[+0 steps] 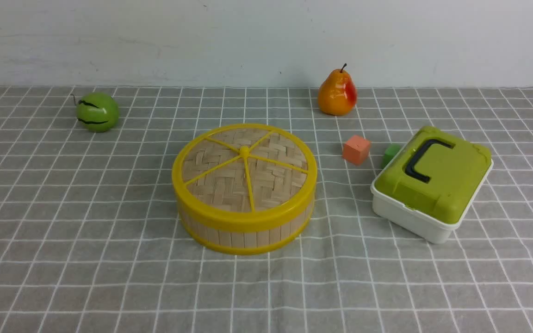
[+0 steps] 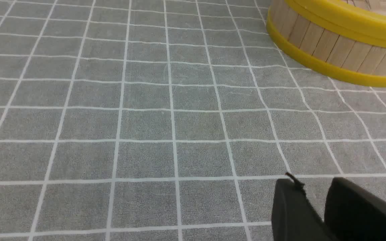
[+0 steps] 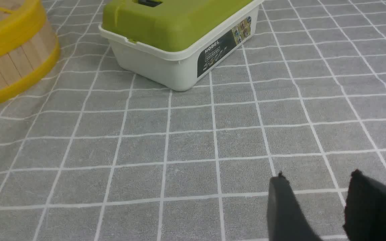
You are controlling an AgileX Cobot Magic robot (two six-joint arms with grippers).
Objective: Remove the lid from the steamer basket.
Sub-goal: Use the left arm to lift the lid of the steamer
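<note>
The steamer basket, a round tub with a bamboo-slat wall and yellow rims, stands mid-table. The lid, woven bamboo with a yellow rim, spokes and central knob, sits closed on it. Neither gripper shows in the front view. In the left wrist view my left gripper hovers over bare cloth, its fingers a little apart and empty, with the basket well ahead. In the right wrist view my right gripper is open and empty over the cloth, with the basket's edge far off to one side.
A white box with a green lid and dark handle lies right of the basket; it also shows in the right wrist view. An orange cube and a green cube sit behind it. A pear and a green ball stand at the back.
</note>
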